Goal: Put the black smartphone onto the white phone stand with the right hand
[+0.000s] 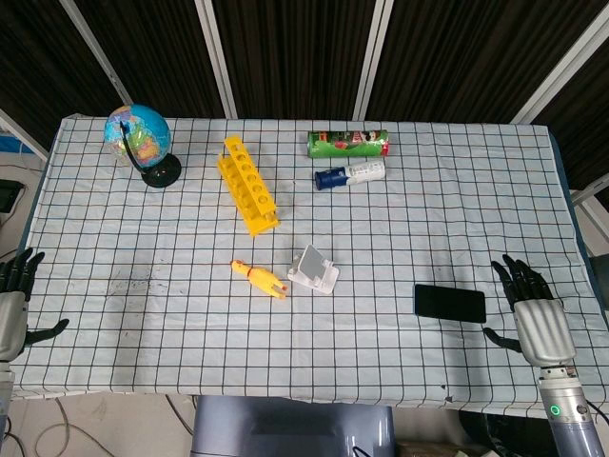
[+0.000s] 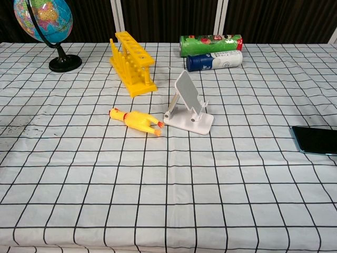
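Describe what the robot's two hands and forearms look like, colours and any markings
The right hand has dark, near-black fingers and thumb, with a pale grey ribbed plate across its back. Below it sits a grey wrist cuff carrying a small green light. The left hand, partly cut off at the frame edge, has the same black fingers and a light grey back.

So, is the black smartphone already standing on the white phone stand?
No, the black smartphone lies flat on the table, apart from the white phone stand, which holds nothing.

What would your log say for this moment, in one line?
stage: not started | black smartphone: flat on table | white phone stand: empty | right hand: open beside phone
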You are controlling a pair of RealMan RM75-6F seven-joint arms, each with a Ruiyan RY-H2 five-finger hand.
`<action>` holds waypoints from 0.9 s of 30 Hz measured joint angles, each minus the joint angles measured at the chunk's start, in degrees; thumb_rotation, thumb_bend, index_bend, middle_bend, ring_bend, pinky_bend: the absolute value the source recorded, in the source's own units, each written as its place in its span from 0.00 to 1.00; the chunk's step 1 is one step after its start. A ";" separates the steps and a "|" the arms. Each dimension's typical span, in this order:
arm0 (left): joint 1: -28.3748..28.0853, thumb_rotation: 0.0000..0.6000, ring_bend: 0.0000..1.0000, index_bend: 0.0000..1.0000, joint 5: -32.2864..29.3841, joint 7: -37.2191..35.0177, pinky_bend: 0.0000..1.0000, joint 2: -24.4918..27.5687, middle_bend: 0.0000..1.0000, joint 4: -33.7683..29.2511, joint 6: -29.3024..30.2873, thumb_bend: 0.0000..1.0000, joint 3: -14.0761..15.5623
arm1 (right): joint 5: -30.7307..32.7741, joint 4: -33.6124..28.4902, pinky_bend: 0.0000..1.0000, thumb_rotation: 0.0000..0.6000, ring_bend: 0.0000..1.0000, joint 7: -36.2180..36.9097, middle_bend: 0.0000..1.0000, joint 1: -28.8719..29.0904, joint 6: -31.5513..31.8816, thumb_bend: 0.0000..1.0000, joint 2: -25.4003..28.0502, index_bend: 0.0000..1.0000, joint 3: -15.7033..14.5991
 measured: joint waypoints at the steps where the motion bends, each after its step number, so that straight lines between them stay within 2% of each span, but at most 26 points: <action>1: 0.01 1.00 0.00 0.00 -0.02 -0.01 0.00 -0.01 0.00 0.01 -0.01 0.00 0.01 | 0.00 -0.01 0.14 1.00 0.00 -0.02 0.00 0.00 0.01 0.06 0.00 0.00 0.01; 11: 0.08 1.00 0.00 0.00 0.04 -0.31 0.00 0.06 0.00 -0.02 0.02 0.00 0.02 | -0.10 -0.46 0.14 1.00 0.00 -0.59 0.00 0.07 -0.14 0.06 -0.01 0.00 -0.10; 17: -0.16 1.00 0.00 0.00 -0.09 -0.33 0.00 -0.04 0.00 0.10 -0.32 0.00 -0.13 | 0.04 -2.06 0.14 1.00 0.00 -3.64 0.00 0.68 -1.48 0.06 0.14 0.00 -0.23; 20: -0.30 1.00 0.00 0.00 -0.28 -0.35 0.00 -0.06 0.00 0.11 -0.62 0.00 -0.18 | 1.24 -3.09 0.14 1.00 0.00 -6.60 0.05 1.45 -3.19 0.06 0.01 0.00 0.08; 24: -0.39 1.00 0.00 0.00 -0.11 -0.46 0.00 -0.11 0.00 0.26 -0.69 0.00 -0.16 | 5.56 -4.61 0.14 1.00 0.02 -10.94 0.13 3.08 -6.92 0.11 -0.65 0.08 1.19; 27: -0.46 1.00 0.00 0.00 -0.13 -0.40 0.00 -0.23 0.00 0.50 -0.76 0.00 -0.16 | 9.59 -5.40 0.14 1.00 0.02 -14.26 0.16 4.42 -9.70 0.12 -1.47 0.14 2.13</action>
